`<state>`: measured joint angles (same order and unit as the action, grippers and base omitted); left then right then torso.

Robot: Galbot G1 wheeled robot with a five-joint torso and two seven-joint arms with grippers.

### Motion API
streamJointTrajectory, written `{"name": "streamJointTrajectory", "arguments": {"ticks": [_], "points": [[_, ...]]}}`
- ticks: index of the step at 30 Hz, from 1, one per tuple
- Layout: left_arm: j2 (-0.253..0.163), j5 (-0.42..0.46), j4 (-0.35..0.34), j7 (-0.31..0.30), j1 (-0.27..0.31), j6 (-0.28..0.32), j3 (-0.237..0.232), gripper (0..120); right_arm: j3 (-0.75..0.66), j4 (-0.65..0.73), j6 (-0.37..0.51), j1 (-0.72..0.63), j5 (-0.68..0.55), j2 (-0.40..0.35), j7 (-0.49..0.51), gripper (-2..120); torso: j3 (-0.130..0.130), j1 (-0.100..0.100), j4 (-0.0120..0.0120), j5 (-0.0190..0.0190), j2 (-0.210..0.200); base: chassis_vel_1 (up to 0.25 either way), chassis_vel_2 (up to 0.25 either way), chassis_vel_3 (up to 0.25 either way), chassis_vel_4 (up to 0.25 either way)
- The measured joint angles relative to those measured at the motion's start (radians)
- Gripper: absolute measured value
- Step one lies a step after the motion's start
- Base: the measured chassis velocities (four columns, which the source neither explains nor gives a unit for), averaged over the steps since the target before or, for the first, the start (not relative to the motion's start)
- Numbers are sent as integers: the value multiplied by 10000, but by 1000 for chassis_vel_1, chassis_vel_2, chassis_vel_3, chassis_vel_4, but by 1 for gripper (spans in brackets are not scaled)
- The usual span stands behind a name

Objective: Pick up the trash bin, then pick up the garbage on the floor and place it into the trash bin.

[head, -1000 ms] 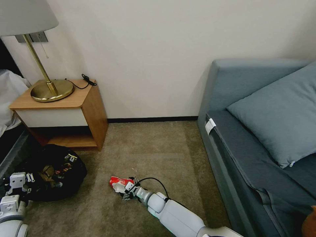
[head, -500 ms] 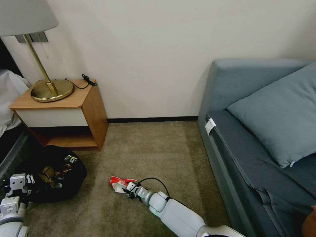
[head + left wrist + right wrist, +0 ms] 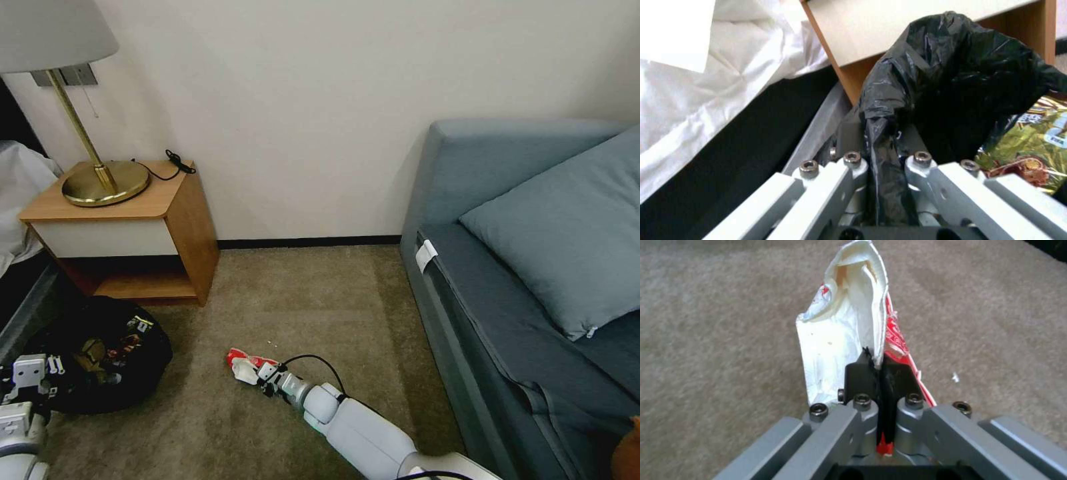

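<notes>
Red-and-white crumpled wrapper (image 3: 244, 363) pinched in right tool (image 3: 261, 375), low over the carpet.
Black-bag-lined trash bin (image 3: 100, 350) sits well to the robot's left, its liner clamped in left tool (image 3: 884, 156); wrapper's long axis points away from the right wrist.

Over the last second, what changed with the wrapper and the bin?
The right pincer, shut on the red-and-white wrapper, shifted slightly toward the wall, carrying the wrapper with it. The trash bin, its liner clamped in the left pincer, slid slightly lower-left. The nightstand and sofa stayed put.
</notes>
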<state>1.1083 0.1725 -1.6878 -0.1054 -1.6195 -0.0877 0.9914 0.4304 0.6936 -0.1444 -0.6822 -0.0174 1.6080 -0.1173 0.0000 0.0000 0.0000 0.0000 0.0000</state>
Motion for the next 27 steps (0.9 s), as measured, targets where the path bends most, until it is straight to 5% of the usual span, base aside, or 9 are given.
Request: {"name": "streamJointTrajectory", "arguments": {"ticks": [13, 21, 27], "points": [[-166, -128, 179, 70, -115, -163, -139, 4, -448, 617, -136, 220, 53, -2, 30, 0, 0, 0, -1, -3, 0, 0, 0, 0, 0], [-72, -132, -94, 244, 211, -162, -409, 4, 82, 3619, 768, 751, -1158, -25, 241, 0, 0, 0, 3, 1, 0, 0, 0, 0, 0], [33, 142, -378, 336, 503, -121, -667, 4, 214, 5693, 1532, 1161, -2271, -704, 339, 0, -1, 0, -2, 0, 0, 0, 0, 0, 0]]}}
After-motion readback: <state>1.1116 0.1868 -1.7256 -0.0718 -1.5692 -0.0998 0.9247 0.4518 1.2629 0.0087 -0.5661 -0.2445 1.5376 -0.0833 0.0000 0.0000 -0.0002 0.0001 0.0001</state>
